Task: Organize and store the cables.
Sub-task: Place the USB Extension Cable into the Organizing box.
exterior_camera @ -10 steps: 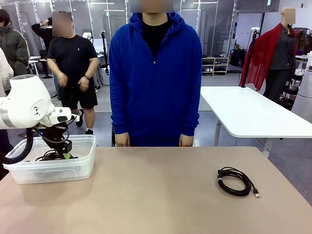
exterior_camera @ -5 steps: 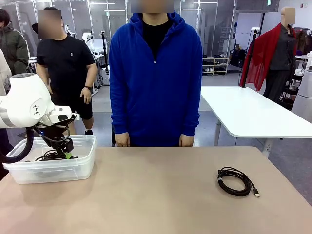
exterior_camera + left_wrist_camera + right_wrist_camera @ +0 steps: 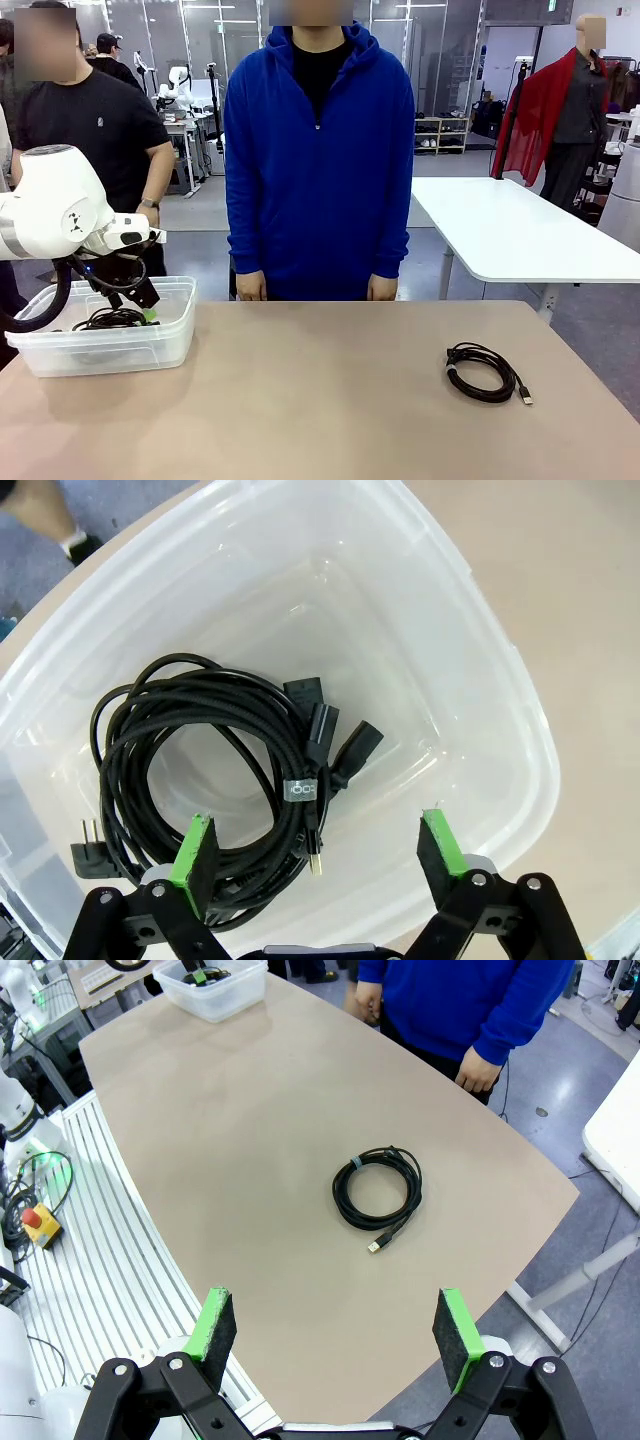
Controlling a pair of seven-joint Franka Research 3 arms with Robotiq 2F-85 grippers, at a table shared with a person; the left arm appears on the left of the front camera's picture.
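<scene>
Left gripper [image 3: 318,854] spread wide over clear plastic bin [image 3: 500,670] at table's [image 3: 330,400] left edge, above coiled black cables [image 3: 200,750]. Right gripper [image 3: 337,1336] spread, above single coiled black USB cable [image 3: 378,1188] near right edge.

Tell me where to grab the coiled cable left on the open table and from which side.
Take the coiled cable from straight above, at the strap binding its loops, one finger inside the ring and one outside. It lies flat on the table, so likely no sideways grip. The right tool hangs open above.

Left tool [image 3: 148,312] now opened and higher above bin cables [image 3: 112,319].
</scene>
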